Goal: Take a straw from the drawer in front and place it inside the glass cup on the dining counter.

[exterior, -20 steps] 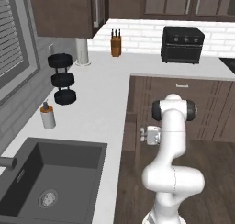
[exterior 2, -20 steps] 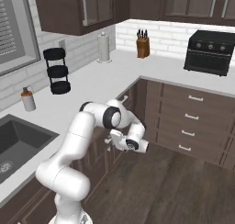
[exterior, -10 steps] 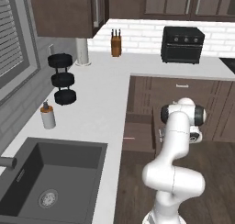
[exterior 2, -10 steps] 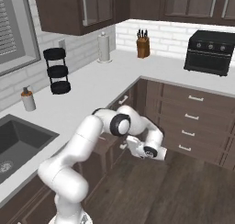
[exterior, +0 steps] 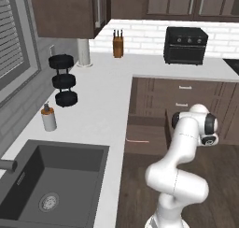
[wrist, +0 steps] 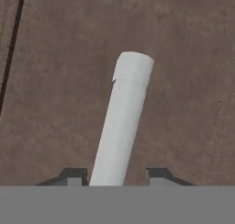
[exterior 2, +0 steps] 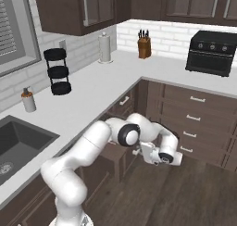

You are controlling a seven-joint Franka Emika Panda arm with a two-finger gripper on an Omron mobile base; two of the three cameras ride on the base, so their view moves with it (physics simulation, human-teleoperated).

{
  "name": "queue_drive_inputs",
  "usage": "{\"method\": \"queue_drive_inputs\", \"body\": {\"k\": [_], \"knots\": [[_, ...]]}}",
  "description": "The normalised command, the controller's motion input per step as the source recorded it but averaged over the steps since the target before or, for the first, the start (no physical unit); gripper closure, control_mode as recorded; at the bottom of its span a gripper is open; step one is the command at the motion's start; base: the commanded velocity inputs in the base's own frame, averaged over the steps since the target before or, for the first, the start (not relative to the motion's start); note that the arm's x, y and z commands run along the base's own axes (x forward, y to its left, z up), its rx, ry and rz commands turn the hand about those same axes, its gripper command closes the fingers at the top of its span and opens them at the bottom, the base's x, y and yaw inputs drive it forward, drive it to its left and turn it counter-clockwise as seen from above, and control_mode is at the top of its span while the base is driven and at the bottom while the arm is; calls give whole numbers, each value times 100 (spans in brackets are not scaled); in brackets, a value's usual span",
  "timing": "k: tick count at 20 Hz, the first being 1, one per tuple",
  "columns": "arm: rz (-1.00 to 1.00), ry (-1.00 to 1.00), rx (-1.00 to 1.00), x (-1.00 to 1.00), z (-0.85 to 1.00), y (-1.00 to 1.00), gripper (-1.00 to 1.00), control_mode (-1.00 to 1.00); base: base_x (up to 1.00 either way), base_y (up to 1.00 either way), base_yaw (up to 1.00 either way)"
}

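Drawer (exterior: 145,134) now drawn out further than a second ago, arm swung off right; hand (wrist: 110,179) with tips apart astride the silver handle (wrist: 121,122), clamped or not cannot tell; straw (exterior: 137,141) lying in drawer, pick-up and delivery to cup outstanding.

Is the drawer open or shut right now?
Open. The drawer stands pulled out from under the worktop, and the straw lies inside it.

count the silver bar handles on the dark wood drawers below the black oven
4, stacked one above another in the right base view: top silver bar handle, second, third, lowest beside the robot's wrist. More may be hidden behind the white arm.
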Motion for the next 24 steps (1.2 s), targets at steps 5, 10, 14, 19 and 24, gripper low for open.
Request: {"method": "queue_drive_inputs", "body": {"k": [5, 10, 14, 19, 24], "knots": [[-2, 4, -1, -18, 30, -2, -100, -100, 0, 0, 0], [-7, 0, -10, -26, 59, -1, -100, -100, 0, 0, 0], [-7, 0, -23, -32, 64, -4, -100, -100, 0, 0, 0], [-5, -2, -32, -34, 83, 5, -100, -100, 0, 0, 0], [-1, -3, -38, -40, 93, 28, -100, -100, 0, 0, 0]]}}
